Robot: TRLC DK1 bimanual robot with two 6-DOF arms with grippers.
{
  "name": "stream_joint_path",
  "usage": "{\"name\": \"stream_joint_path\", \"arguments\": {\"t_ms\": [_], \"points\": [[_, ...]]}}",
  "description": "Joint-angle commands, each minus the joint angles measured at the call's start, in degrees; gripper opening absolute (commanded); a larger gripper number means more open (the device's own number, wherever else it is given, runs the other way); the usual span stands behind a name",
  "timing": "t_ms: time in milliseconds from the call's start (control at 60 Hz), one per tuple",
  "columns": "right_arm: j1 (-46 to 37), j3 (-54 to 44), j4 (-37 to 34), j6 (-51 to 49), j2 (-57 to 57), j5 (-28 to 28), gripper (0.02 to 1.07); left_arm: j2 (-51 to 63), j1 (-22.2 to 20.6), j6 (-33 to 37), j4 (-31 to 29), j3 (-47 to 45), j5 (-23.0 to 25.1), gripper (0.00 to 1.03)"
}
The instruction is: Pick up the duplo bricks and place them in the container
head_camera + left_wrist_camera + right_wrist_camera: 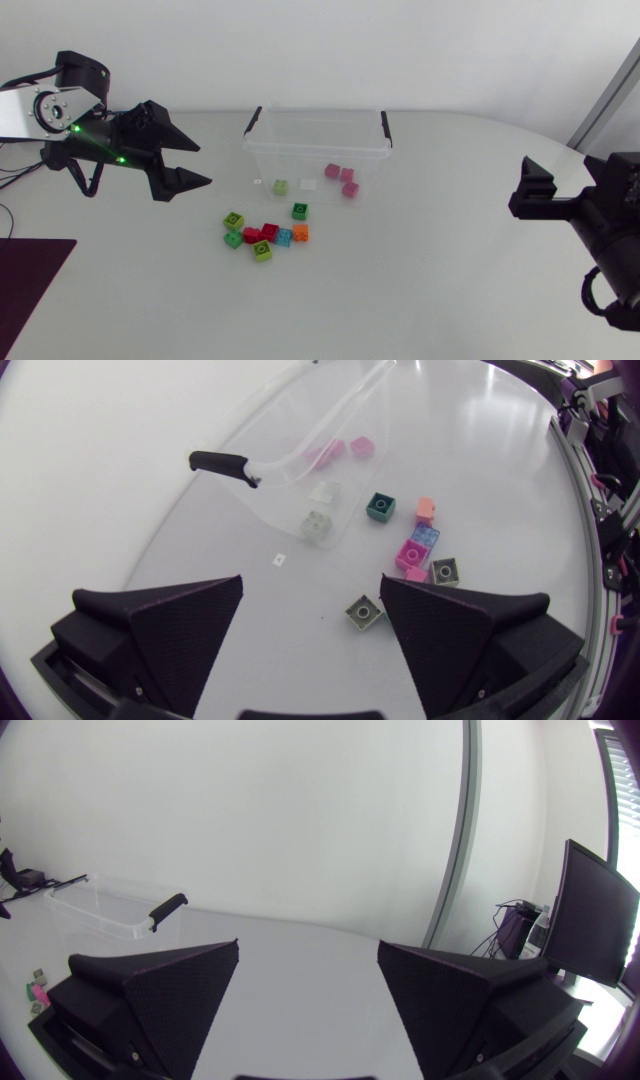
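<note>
The white tabletop (420, 300) carries the clear container (320, 112), which already holds pink bricks (347, 175) and two pale ones. My left jaws hang wide apart and empty beside the container; my right jaws, also apart, sit well off to the side. The loose bricks (268, 233) lie just in front of the container. I judge I'm between picks: next I must lower the left jaws squarely over one.

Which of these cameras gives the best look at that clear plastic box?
The head view: it looks down on the whole container, with both black handles and the bricks inside. The left wrist view catches only one handle and part of the container. The right wrist view shows the container far off, side on.
</note>
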Motion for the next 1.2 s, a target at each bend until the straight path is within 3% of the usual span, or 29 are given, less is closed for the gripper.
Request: {"name": "stream_joint_path", "arguments": {"t_ms": [0,283,467,867,1083,1183], "points": [[-0.4,-3.7,2.3,-1.1,-3.3,0.3,1.02,2.2,-0.4,6.0,-1.2,-2.4,0.9,0.97],[-0.4,-8.6,3.0,-2.7,-9.7,0.3,1.02,10.2,-2.1,18.3,-3.4,-1.9,0.8,0.96],[-0.2,-12.2,4.7,-2.8,-11.6,0.3,1.02,16.5,-3.7,25.3,-3.8,0.7,-2.7,0.96],[0.5,-16.2,1.6,-3.7,-20.7,-0.5,1.00,26.4,-4.9,31.5,-3.9,9.7,-7.7,0.95],[1.3,-18.4,-1.1,-2.6,-25.3,-0.7,1.00,29.9,-5.6,33.7,-6.9,13.7,-8.7,0.93],[1.2,-18.4,-3.3,-1.1,-27.3,-0.6,1.00,30.5,-6.6,34.1,-7.9,14.1,-8.9,0.87]]}}
